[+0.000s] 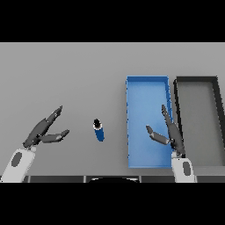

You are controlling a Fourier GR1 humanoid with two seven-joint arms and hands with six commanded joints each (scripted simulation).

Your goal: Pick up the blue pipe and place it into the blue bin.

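Blue pipe (99,130) lying on grey table (79,74), near the middle, just left of blue bin (147,83), not touching it. Dark bin (197,80) right beside that. Left hand (43,131) at left, fingers spread, holding nothing. Right hand (167,133) over blue bin's right side, likewise relaxed and empty.
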